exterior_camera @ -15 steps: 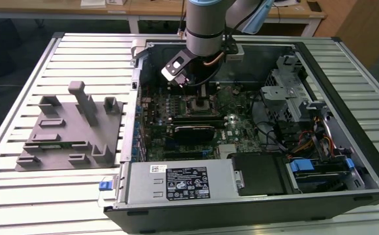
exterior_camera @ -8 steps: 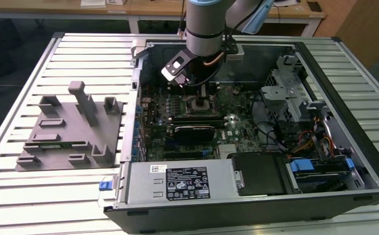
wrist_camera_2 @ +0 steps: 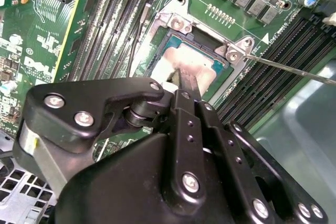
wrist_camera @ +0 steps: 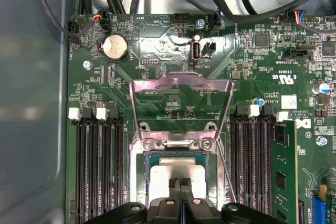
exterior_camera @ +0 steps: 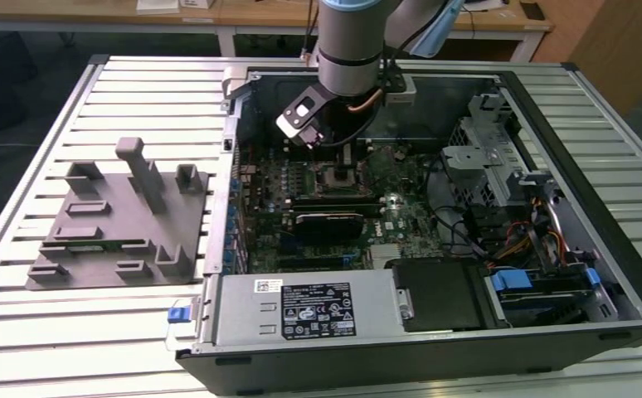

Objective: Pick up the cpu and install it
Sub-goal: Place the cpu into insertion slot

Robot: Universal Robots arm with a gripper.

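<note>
While the black gripper sits closest to the lens in both wrist views, its jaws are pressed together with no gap showing and nothing pinched between them. Their tips are over the middle of the cpu; whether they touch its lid cannot be told. The cpu lies flat inside the motherboard socket, silver top up, with its teal edge lined up against the socket frame. Just past it the metal load plate stands swung open on its hinge. In the second wrist view a thin retention lever runs off to one side of the socket. Banks of black memory slots flank the socket on 2 sides, and 1 green memory module is seated in the bank on the first wrist view's right. Farther along the board are a coin cell battery and black cables. In the exterior view the arm reaches down into an open computer case lying on a slatted metal tabletop, with a gray plastic fixture on the exterior view's left, well apart from the socket.
</note>
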